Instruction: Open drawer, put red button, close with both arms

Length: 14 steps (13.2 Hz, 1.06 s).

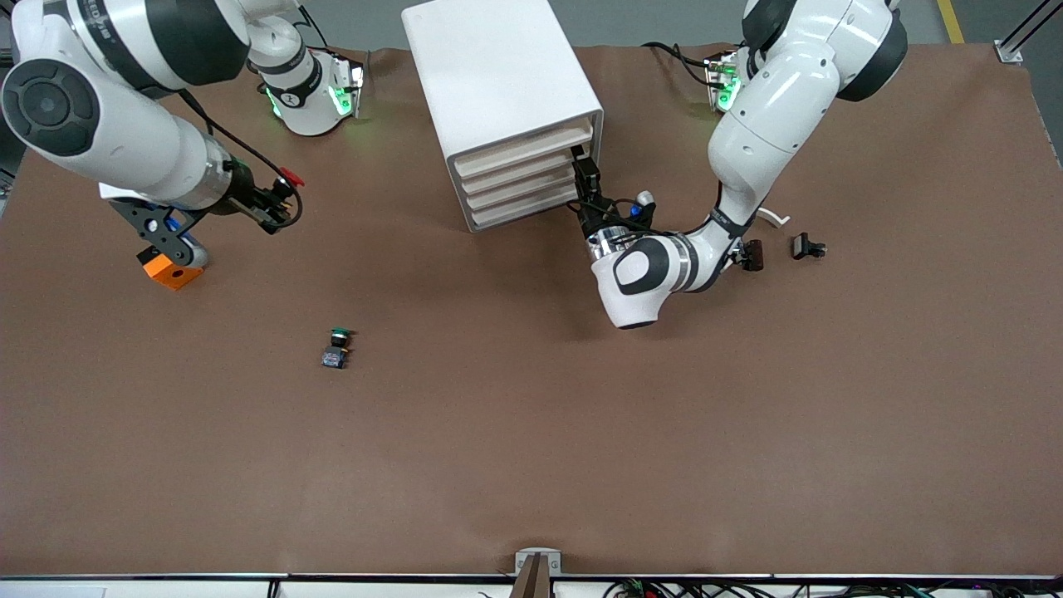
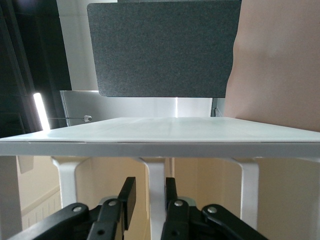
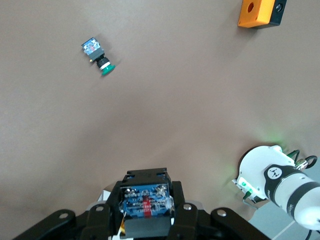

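The white cabinet (image 1: 490, 66) stands at the robots' side of the table, its four cream drawer fronts all flush. The top drawer (image 1: 525, 143) is shut. My left gripper (image 1: 581, 162) is at the drawer fronts' end toward the left arm. In the left wrist view the left gripper (image 2: 150, 195) is open, with its fingers (image 2: 127, 200) on either side of a white rib (image 2: 157, 180) and a gap on one side. My right gripper (image 1: 278, 199) is up over the table toward the right arm's end. It is shut on the red button (image 1: 291, 176), gripping its blue base (image 3: 145, 202).
A green-capped button (image 1: 336, 347) lies on the brown table nearer the front camera, also in the right wrist view (image 3: 100, 57). An orange block (image 1: 172, 270) sits under the right arm. Two small black parts (image 1: 807, 247) lie toward the left arm's end.
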Motion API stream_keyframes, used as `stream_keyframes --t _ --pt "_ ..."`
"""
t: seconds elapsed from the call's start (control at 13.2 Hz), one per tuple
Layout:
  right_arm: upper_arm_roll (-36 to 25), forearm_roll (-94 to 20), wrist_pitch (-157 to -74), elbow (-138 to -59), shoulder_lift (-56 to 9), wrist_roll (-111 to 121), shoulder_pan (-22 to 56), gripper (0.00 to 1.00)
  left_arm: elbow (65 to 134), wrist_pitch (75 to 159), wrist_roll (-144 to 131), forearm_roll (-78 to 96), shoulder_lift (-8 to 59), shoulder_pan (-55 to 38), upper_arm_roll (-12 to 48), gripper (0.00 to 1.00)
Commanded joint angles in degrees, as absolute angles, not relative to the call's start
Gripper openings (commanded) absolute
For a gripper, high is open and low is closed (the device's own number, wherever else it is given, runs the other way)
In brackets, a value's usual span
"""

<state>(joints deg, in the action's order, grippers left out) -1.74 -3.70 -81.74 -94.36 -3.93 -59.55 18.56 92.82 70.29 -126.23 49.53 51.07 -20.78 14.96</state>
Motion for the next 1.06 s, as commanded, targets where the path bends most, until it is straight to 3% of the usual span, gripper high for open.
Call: stream_keyframes --t 0.0,0.15,0.99 --pt "-2.1 -4.8 -80.9 -92.2 -4.6 -61.7 19.4 0.0 92.7 69.7 -127.6 50.9 50.3 -21.3 15.0 0.17" --pt "-2.1 -4.8 -81.2 -91.8 -5.0 -63.7 20.4 0.0 92.7 69.7 -127.6 50.8 50.3 -21.4 14.9 0.08" --pt "-2.1 -6.6 -81.3 -80.7 -14.6 -80.2 25.8 0.0 89.5 69.7 -126.9 47.8 50.7 -19.4 12.6 0.08"
